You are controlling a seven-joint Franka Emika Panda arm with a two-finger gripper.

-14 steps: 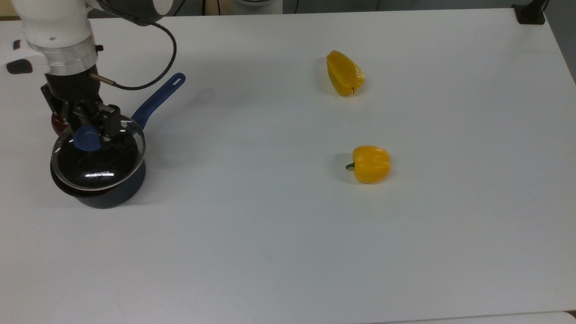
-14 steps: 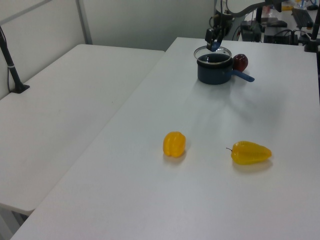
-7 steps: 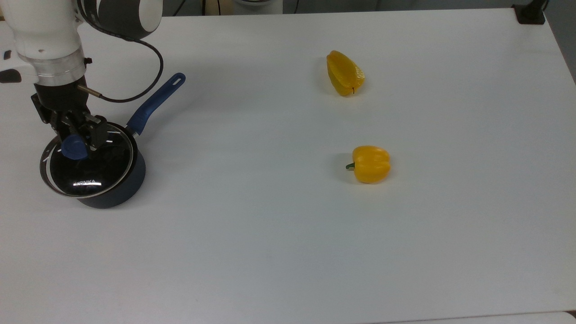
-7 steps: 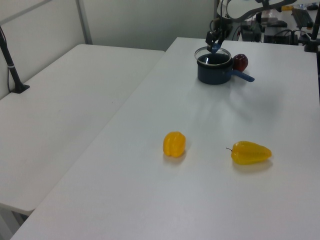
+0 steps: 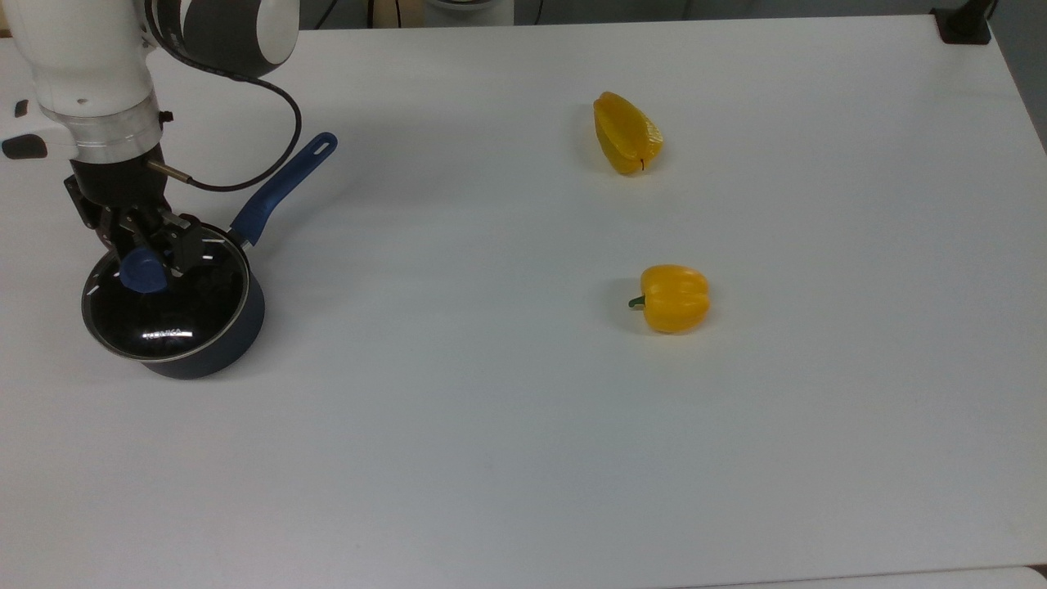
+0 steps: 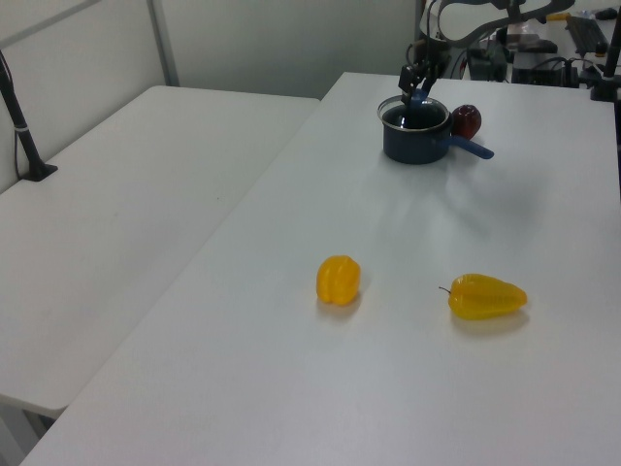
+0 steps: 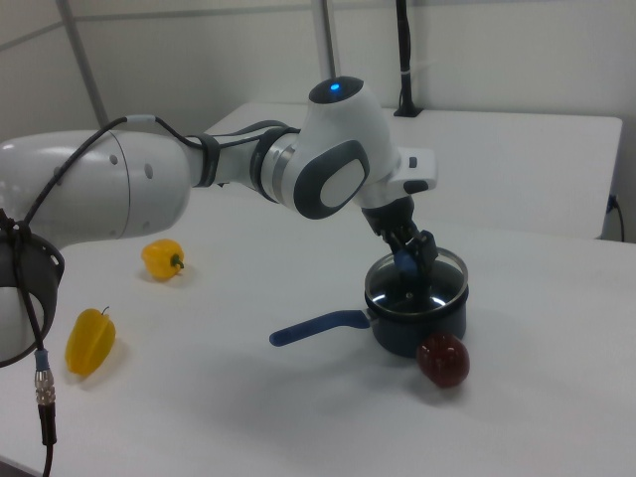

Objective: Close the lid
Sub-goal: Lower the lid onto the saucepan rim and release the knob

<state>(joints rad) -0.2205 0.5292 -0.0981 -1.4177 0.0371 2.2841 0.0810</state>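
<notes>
The glass lid with its blue knob lies over the mouth of the black saucepan, its metal rim lined up with the pan's rim at the top view's left. My gripper reaches down from above and is shut on the knob. The right view has the lid sitting roughly level on the saucepan, with the gripper clamped on the knob. At the far end of the table in the left view, the gripper stands over the lid.
The pan's blue handle points up and right in the top view. A red apple lies close beside the pan. Two yellow peppers lie far off toward the top view's right. A cable loops from the wrist.
The lid was raised and tilted over the pan. It swung toward the top view's left, then came down level onto the rim, still held by the knob.
</notes>
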